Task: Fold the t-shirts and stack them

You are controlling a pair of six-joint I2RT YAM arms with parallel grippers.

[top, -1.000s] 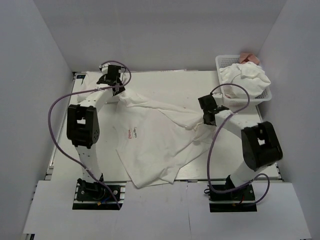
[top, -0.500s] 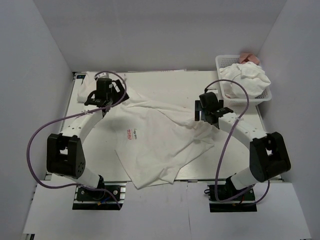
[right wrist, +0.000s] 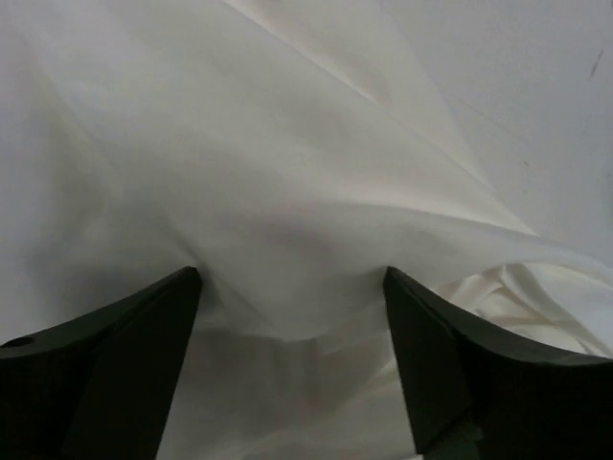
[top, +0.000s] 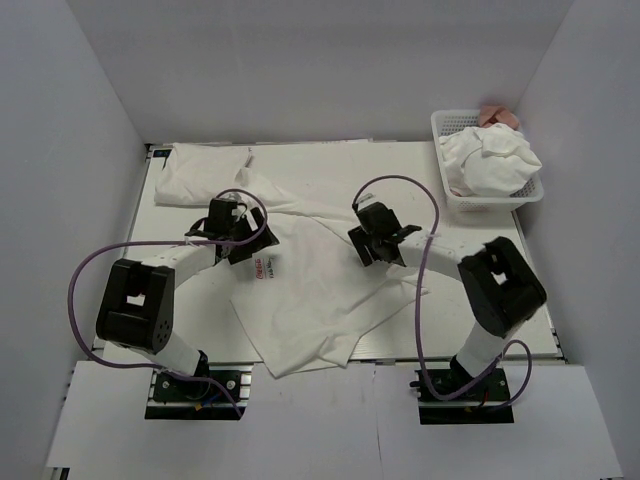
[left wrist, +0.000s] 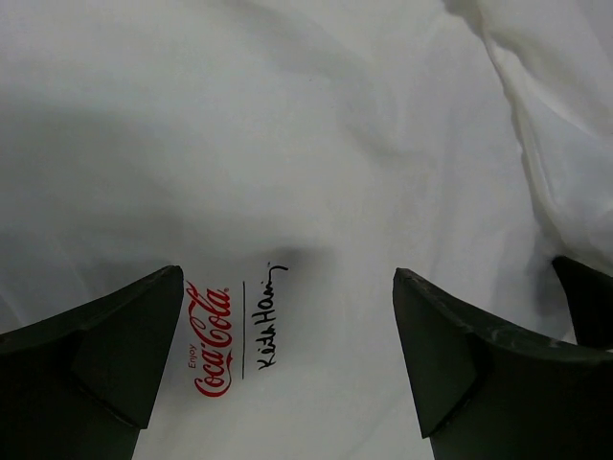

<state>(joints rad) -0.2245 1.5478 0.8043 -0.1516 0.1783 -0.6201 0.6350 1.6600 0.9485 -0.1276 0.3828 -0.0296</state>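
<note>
A white t-shirt [top: 310, 290] lies spread and rumpled across the table, its small red script print [top: 263, 267] showing left of centre. My left gripper [top: 248, 243] is open just above the cloth. In the left wrist view [left wrist: 287, 355] the print [left wrist: 213, 335] lies between the fingers, near the left one. My right gripper [top: 368, 247] is open over the shirt's right side. In the right wrist view [right wrist: 287, 316] a raised fold of cloth [right wrist: 287, 240] sits between its open fingers. More crumpled white shirts [top: 490, 160] fill a basket.
The white basket [top: 436, 135] stands at the back right corner, with something pink [top: 497, 114] behind the shirts. A separate, folded white shirt lies at the back left corner. The table [top: 340, 165] ends at white walls on three sides.
Both grippers have let go of the shirt and moved in toward the middle. The cloth still lies spread on the table, hardly changed.
</note>
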